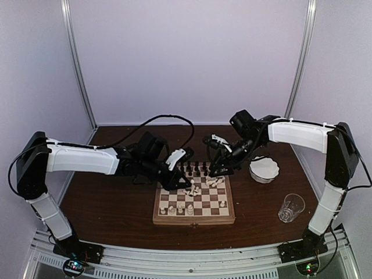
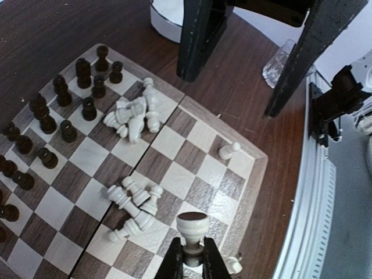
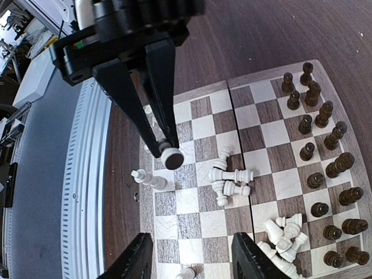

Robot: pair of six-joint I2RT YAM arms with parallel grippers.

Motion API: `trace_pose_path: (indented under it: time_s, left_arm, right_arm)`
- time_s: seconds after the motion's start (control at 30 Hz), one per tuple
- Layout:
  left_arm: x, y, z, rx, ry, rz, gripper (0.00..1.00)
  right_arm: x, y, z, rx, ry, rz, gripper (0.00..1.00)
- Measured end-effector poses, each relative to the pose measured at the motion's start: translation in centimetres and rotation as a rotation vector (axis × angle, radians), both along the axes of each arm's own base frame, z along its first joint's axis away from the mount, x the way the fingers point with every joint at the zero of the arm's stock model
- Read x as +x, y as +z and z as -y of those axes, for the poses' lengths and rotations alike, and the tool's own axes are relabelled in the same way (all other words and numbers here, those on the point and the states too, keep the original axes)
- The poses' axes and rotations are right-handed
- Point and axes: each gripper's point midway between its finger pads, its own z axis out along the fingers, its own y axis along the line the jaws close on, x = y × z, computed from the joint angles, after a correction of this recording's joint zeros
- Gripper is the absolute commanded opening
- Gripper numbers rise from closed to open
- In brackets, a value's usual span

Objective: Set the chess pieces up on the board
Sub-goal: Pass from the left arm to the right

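Your left gripper [image 2: 192,249] has its fingers clamped on a white piece [image 2: 192,224], pinched just below the round head and held above squares toward the near edge of the board [image 1: 195,220] — whether its base touches the wood cannot be told. Your right gripper [image 3: 190,239] hangs over the right side of the board with its fingers well apart and nothing between them. The dark pieces [image 1: 195,170] stand upright in two rows along the far edge. Most of the white ones lie toppled: one heap [image 2: 133,119] sits just beside the dark rows on the right half, and a second heap [image 2: 135,203] lies near the middle of the board. Off the board to the right, on the brown table [image 1: 104,203], you have a white bowl [image 1: 264,169] and — nearer to you — a clear glass [image 1: 291,207].
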Motion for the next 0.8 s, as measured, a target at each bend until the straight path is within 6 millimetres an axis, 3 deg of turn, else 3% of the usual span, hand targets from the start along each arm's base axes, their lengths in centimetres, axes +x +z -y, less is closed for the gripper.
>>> trace_pose_path:
  time_s: [0.13, 0.37, 0.47, 0.6, 0.8]
  left_arm:
    - [-0.7, 2.0, 0.9, -0.072, -0.032, -0.072, 0.02]
    - [-1.0, 7.8, 2.5, -0.162, -0.063, -0.194, 0.03]
    - [-1.5, 9.9, 3.1, -0.193, -0.076, -0.261, 0.03]
    - [-2.1, 10.6, 3.4, -0.199, -0.076, -0.352, 0.03]
    - [-2.8, 10.1, 3.1, -0.168, -0.054, -0.444, 0.03]
  right_arm:
    - [-1.5, 2.2, 0.3, 0.009, 0.048, 0.054, 0.49]
    - [-4.0, 7.0, 2.2, -0.063, 0.153, 0.406, 0.51]
    - [-4.3, 7.6, 2.2, -0.127, 0.201, 0.519, 0.51]
    - [-4.9, 7.3, 1.7, -0.213, 0.259, 0.62, 0.51]
    - [-5.3, 7.2, 1.0, -0.282, 0.287, 0.711, 0.5]
